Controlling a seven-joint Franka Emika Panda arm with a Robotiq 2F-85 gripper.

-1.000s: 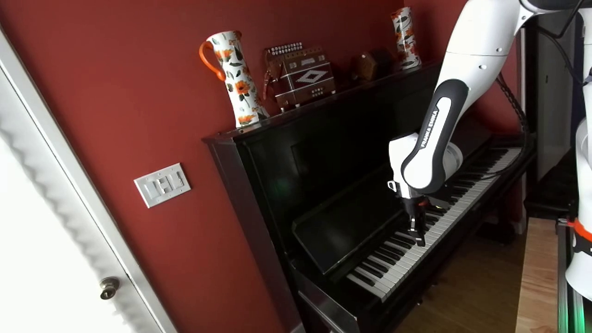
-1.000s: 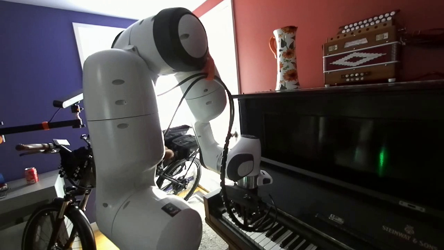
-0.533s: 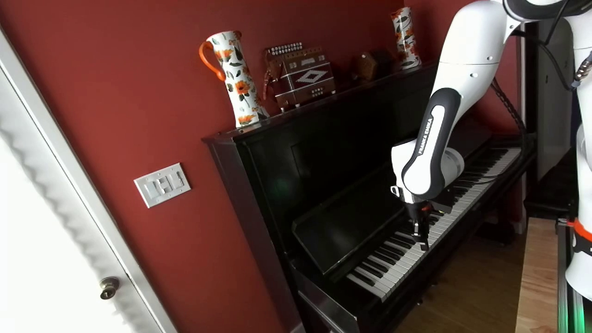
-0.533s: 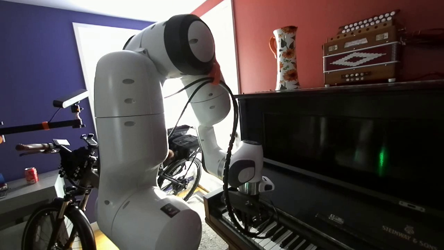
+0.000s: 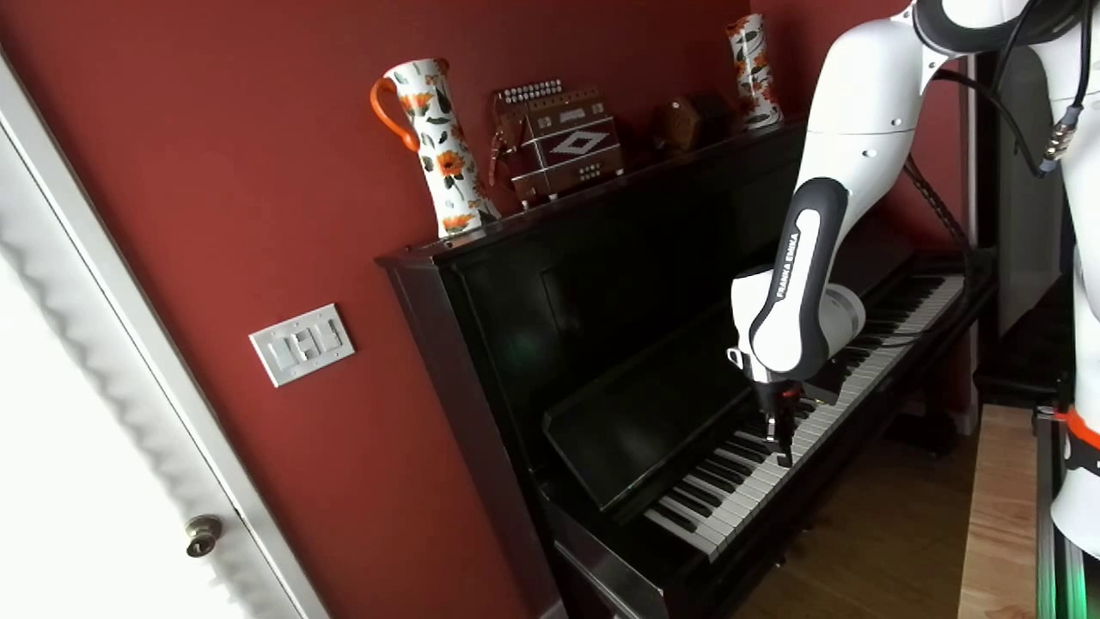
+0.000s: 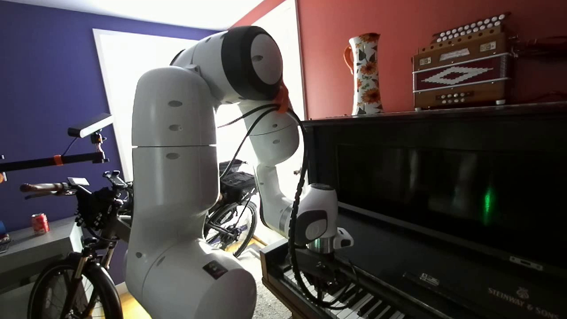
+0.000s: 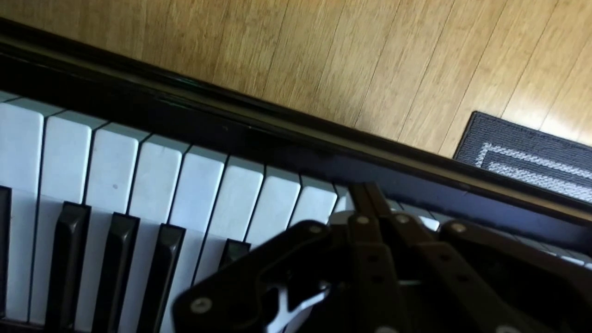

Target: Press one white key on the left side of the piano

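The piano [image 5: 507, 301] is a large glossy black upright, also in an exterior view [image 6: 412, 177]. Its long row of white keys [image 5: 743, 490] and black keys runs below the music shelf; the white keys fill the left of the wrist view [image 7: 194, 185]. My gripper [image 5: 784, 460] points down over the front part of the white keys, some way in from the row's near end. In the wrist view my gripper [image 7: 369, 187] has both fingertips together with nothing between them, over the keys' front edge. They hide the key beneath. I cannot tell whether they touch it.
A flowered jug [image 5: 438, 150], an accordion [image 5: 567, 142] and another flowered vase [image 5: 754, 73] stand on the piano top. A black cable [image 6: 294, 230] loops from the arm down by the gripper. The piano's front rail [image 7: 277, 134] borders the keys, with wooden floor beyond.
The arm has come lower and leaned further towards the piano. The gripper has dropped a little closer to the white keys. Its fingertips barely move over the last half second.
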